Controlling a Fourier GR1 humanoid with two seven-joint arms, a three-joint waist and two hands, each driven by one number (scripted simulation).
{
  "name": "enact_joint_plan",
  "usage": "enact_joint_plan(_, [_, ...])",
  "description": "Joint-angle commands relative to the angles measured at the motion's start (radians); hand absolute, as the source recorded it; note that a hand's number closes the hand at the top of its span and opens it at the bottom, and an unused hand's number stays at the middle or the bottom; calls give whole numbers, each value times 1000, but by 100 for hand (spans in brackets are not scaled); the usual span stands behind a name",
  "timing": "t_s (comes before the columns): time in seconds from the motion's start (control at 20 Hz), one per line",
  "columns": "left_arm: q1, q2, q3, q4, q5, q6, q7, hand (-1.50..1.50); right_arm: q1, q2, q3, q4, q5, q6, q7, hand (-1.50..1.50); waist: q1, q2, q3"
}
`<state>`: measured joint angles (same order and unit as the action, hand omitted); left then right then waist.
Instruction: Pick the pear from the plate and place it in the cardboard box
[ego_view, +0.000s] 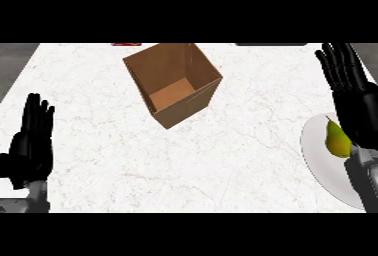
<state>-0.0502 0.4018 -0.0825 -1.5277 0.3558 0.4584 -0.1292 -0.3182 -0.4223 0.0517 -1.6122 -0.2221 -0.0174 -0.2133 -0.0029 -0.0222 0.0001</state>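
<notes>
At the right edge of the white marble counter (221, 170) we see a white plate (319, 162), cut off by the frame, w/ the pear (338, 139) lying on its upper part. The pear is yellow-green, narrow end pointing to the far side. Our right hand (356, 107) shows right against the pear's outer side, fingers straight and pointing away from us, holding nothing. Whether it actually touches the fruit we can't tell. Its forearm covers part of the plate. The cardboard box (173, 82) stands well apart from the plate, approx. at the far middle of the counter, top open, turned at an angle to the counter's edges, its brown floor visible. Our left hand (29, 150) rests at the left edge, open, fingers up, w/ nothing in it. At the far edge we get only slivers of a red item (126, 44) and a dark item (271, 44).
</notes>
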Motion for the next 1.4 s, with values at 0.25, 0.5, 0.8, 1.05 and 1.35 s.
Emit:
enact_joint_plan(0.25, [-66,97,-219,-54,-109,-203,36,0,209,25,-143,279,-30,-225,317,-150,-99,46,3])
enact_joint_plan(0.5, [-81,75,-293,-46,-119,-246,68,0,311,-205,-10,343,397,-334,322,-150,-73,47,-8])
enact_joint_plan(0.8, [-131,38,-337,-8,-129,-279,116,0,319,-361,80,175,641,-350,596,-150,-30,19,-6])
enact_joint_plan(1.05, [-164,-8,-361,27,-174,-260,131,0,361,-487,71,-109,605,-121,889,-150,-36,16,-5])
enact_joint_plan(1.35, [-206,-24,-347,20,-179,-283,164,0,233,-476,44,-239,350,140,1166,-150,-2,21,-2])
